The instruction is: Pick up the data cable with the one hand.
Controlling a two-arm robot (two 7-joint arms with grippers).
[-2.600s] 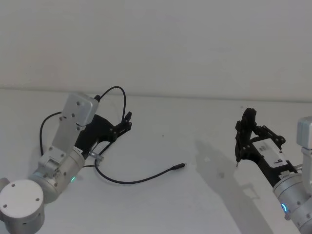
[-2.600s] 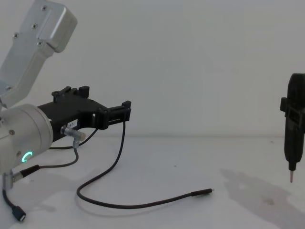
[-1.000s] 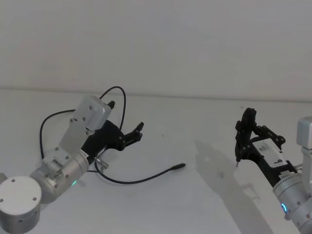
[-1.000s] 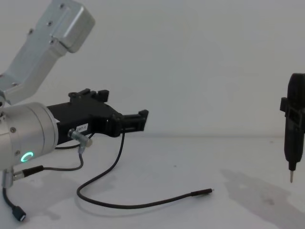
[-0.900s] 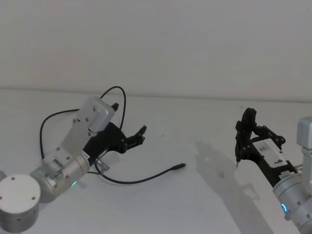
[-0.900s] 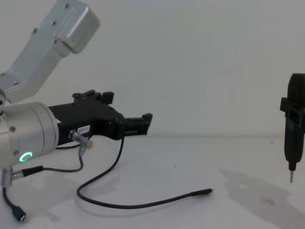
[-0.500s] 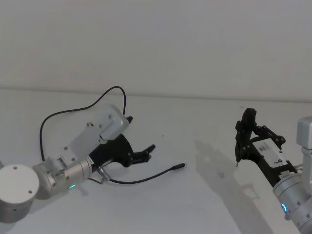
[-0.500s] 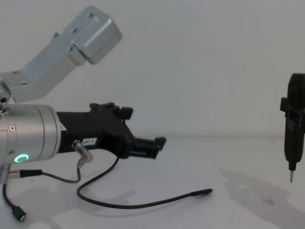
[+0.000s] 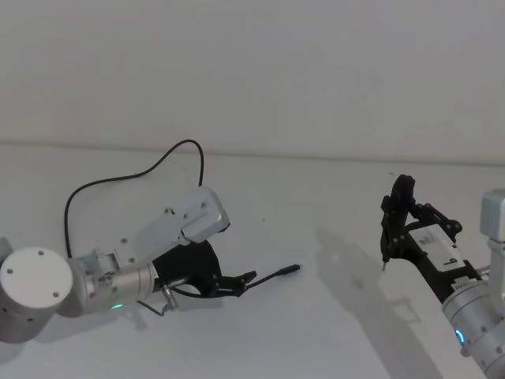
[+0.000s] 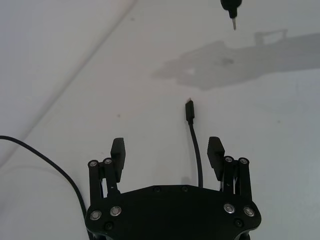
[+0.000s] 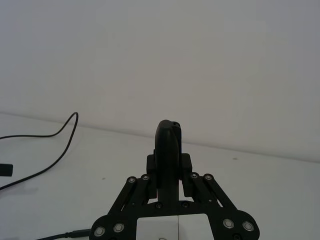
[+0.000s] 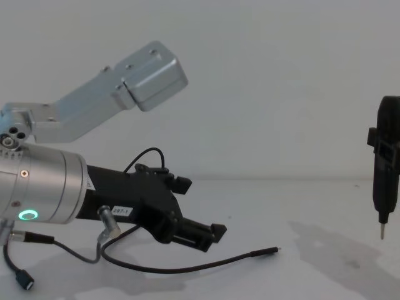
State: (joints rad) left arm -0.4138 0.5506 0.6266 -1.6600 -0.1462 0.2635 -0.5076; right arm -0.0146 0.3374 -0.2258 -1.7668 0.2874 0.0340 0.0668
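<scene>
Long thin black flexible data cable (image 10: pixel 196 145) lies partly on the white table (image 9: pixel 316 339), plug pointing right. The black angular left gripper (image 10: pixel 166 146) hangs just above it, fingers wide apart and empty, straddling the cord. Closing and lifting remain. At far right, the right gripper (image 11: pixel 168 165) clamps a slim black pen-like tool (image 12: pixel 387 169).

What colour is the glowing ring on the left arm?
Green; the ring light shows best in the chest view.

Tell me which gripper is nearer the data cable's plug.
Left. The left gripper hovers open astride the data cable just behind its plug; the right gripper, clamped on a pen-like tool, sits far off to the right.
</scene>
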